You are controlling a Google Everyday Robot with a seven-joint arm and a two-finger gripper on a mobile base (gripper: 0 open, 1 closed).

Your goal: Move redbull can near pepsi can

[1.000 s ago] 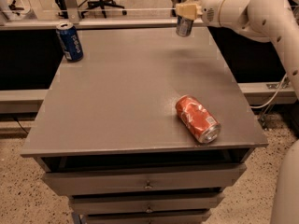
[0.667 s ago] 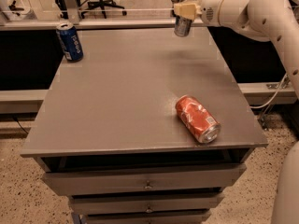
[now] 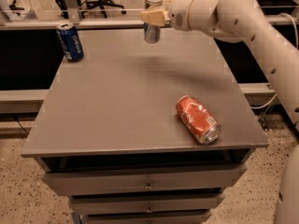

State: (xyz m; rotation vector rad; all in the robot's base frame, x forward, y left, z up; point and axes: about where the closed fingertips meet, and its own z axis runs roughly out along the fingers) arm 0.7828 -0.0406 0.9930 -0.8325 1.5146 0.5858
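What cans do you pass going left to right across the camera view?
pepsi can, standing at the far left corner → redbull can, held in the tool over the far side of the table → dented orange-red can, lying on its side at near right.

Pincer (image 3: 152, 18) grips redbull can (image 3: 151, 34), seemingly aloft, over table (image 3: 117, 106) rear.
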